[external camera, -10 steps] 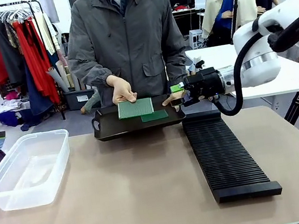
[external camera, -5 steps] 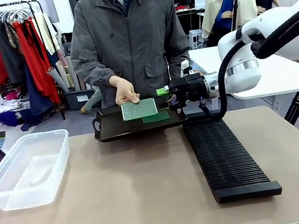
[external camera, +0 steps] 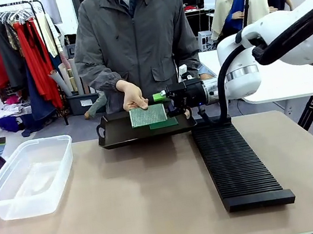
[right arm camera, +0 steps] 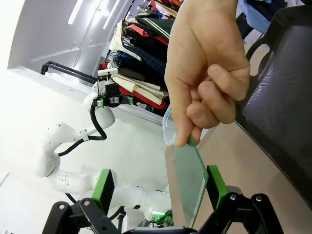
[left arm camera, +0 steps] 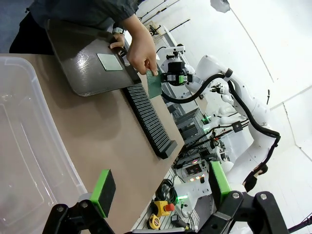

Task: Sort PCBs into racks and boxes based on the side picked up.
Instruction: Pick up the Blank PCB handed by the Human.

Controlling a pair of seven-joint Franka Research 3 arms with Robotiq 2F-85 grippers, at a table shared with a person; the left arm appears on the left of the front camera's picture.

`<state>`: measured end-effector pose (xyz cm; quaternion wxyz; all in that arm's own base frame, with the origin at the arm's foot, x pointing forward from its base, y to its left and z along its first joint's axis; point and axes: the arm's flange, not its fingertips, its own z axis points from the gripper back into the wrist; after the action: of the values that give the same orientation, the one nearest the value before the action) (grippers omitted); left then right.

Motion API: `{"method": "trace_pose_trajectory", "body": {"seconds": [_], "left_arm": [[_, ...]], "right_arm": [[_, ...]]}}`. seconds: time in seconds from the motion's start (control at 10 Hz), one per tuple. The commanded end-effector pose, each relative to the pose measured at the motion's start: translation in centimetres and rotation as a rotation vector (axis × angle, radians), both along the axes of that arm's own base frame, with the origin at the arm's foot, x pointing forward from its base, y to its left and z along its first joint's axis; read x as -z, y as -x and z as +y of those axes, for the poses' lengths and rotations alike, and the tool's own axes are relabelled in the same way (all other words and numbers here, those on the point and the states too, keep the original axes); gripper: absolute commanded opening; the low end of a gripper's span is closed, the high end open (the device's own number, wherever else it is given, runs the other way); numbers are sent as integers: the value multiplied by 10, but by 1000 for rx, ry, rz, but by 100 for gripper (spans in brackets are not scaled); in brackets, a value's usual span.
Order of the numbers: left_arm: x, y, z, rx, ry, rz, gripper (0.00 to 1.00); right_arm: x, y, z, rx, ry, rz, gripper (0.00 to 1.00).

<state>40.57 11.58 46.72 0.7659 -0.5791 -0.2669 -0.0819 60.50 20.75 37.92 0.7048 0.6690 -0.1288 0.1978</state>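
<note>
Green PCB (external camera: pixel 148 115), dotted face forward, held by the person's hand (external camera: pixel 133 97) above the dark tray (external camera: pixel 122 136), stands between the spread fingers of the right tool (external camera: pixel 164 105), not yet pinched. Rack (external camera: pixel 236 163) and box (external camera: pixel 15 204) hold no boards: sorting seems barely begun.

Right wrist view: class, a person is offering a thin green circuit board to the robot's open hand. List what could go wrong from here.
1. The thin green circuit board sits nearer one pad of the open right hand; closing may skew it.
2. The person's hand pinches the board's far end; early release could drop it onto the smooth black tray.
3. Those fingers might get nipped if the robot's hand advances.
</note>
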Motion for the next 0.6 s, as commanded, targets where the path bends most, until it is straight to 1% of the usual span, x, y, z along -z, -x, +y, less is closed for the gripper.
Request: {"method": "trace_pose_trajectory", "body": {"seconds": [0.0,0.1,0.2,0.3,0.4,0.5], "left_arm": [[-1,2,0,6,6,-1,100],[-1,2,0,6,6,-1,100],[-1,2,0,6,6,-1,100],[-1,2,0,6,6,-1,100],[-1,2,0,6,6,-1,100],[-1,2,0,6,6,-1,100]], "right_arm": [[-4,-9,6,25,11,20,100],[-5,-9,6,29,15,22,100],[-5,-9,6,23,17,25,98],[-4,-9,7,22,27,33,92],[-4,-8,6,19,28,32,83],[-4,-8,6,19,30,32,69]]}}
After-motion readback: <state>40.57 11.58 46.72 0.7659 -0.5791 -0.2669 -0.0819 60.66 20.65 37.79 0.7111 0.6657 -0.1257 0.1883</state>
